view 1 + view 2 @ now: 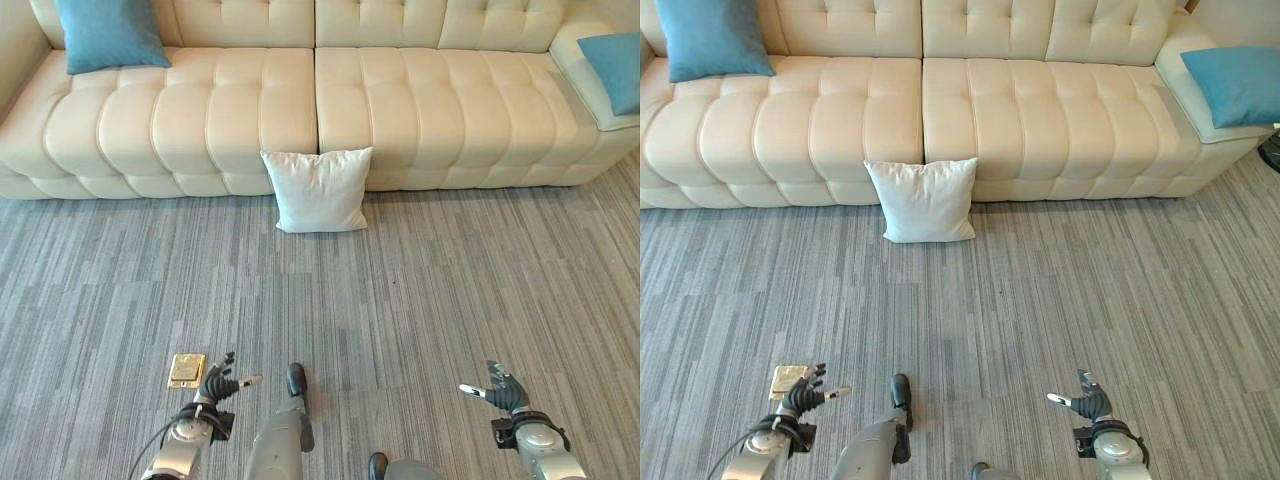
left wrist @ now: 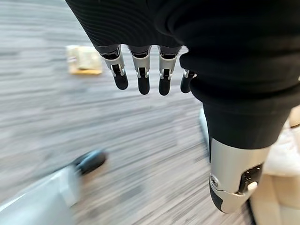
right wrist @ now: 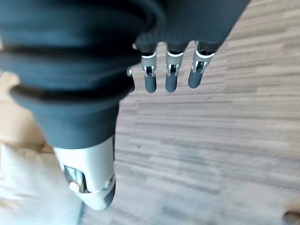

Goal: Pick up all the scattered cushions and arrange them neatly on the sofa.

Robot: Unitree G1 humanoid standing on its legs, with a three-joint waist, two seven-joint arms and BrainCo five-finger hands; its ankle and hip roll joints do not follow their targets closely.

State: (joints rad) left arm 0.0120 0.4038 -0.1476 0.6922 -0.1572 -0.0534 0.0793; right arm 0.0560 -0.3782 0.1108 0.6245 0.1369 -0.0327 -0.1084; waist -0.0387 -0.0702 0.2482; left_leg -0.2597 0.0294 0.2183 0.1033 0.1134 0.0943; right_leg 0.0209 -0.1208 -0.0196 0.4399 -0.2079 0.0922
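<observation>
Left hand [image 1: 218, 384] and right hand [image 1: 500, 392] hang low over the carpet [image 1: 450, 290], fingers relaxed, holding nothing (approach stance, I'd guess). White cushion [image 1: 318, 189] stands on the floor, propped against the sofa [image 1: 200, 110] front. Teal cushions [image 1: 108, 33] already at both sofa ends.
</observation>
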